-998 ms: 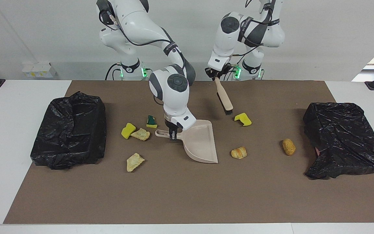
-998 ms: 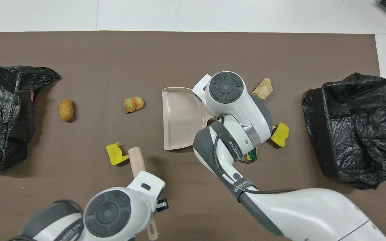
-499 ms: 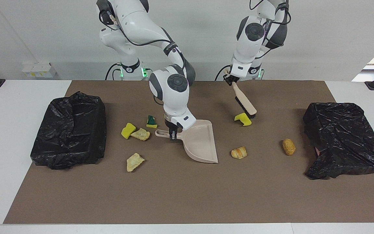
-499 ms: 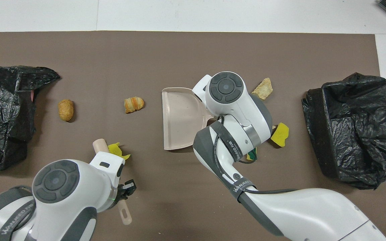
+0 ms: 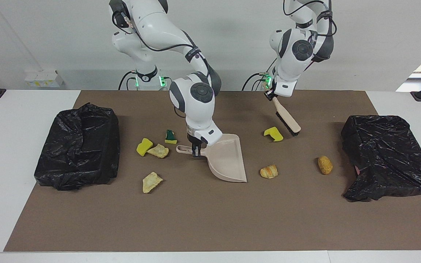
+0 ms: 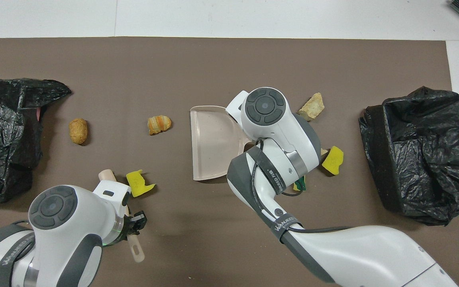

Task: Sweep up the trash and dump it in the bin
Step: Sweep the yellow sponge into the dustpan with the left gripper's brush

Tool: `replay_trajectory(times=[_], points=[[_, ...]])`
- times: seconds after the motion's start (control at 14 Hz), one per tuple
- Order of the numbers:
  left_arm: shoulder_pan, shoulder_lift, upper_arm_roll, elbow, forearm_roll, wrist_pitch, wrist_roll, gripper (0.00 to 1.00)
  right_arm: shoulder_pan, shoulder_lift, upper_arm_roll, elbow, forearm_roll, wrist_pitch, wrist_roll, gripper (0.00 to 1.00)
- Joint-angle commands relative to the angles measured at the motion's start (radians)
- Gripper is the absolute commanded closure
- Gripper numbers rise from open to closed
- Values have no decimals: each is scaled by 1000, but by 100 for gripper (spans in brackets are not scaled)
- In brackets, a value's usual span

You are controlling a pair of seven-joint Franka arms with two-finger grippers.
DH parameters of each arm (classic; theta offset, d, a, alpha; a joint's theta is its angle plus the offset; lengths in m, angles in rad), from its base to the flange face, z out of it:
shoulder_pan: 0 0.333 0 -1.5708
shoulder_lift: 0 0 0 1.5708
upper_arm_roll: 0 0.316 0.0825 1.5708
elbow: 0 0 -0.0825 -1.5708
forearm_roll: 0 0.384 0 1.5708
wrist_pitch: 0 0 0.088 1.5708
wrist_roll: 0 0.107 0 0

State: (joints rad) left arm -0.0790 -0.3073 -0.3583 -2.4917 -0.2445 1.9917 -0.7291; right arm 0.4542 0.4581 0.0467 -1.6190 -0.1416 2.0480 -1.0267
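The left gripper [image 5: 271, 96], clamped on the brush [image 5: 287, 119], sets its bristles just beside the yellow sponge bit [image 5: 273, 134], which lies between the brush and the dustpan [image 5: 227, 159], whose handle the right gripper [image 5: 196, 150] pinches, mouth facing the sponge.

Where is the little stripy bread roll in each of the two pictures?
Facing view: the stripy bread roll lies a bit below the middle, just to the viewer's right of the dustpan's wide open edge.
Overhead view: the roll lies above the middle, toward the view's left edge from the dustpan.
Shared landmark: the dustpan; in both views its open edge faces the roll.
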Motion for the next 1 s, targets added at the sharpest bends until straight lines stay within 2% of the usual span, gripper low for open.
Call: replay_trajectory(times=[0.0,0.14,0.36,0.5,0.57,0.71,0.93], points=[[-31,69,1,10,-10,117,-18,100,1,5,4,-7,-4,17,10,100],[-60,152,-1,43,-21,183,-21,100,1,4,4,-7,-7,17,10,100],[-100,269,-2,183,-68,208,-9,100,1,4,4,-7,-7,18,10,100],[-159,312,-2,230,-68,242,84,100,1,4,4,-7,-9,20,10,100],[-186,320,-2,231,-68,275,142,100,3,4,4,-6,-9,20,10,100],[-203,335,-2,276,-67,250,222,100,3,4,4,-5,-9,20,11,100],[-162,326,12,336,-52,97,273,100,3,4,4,-4,-10,20,11,100]])
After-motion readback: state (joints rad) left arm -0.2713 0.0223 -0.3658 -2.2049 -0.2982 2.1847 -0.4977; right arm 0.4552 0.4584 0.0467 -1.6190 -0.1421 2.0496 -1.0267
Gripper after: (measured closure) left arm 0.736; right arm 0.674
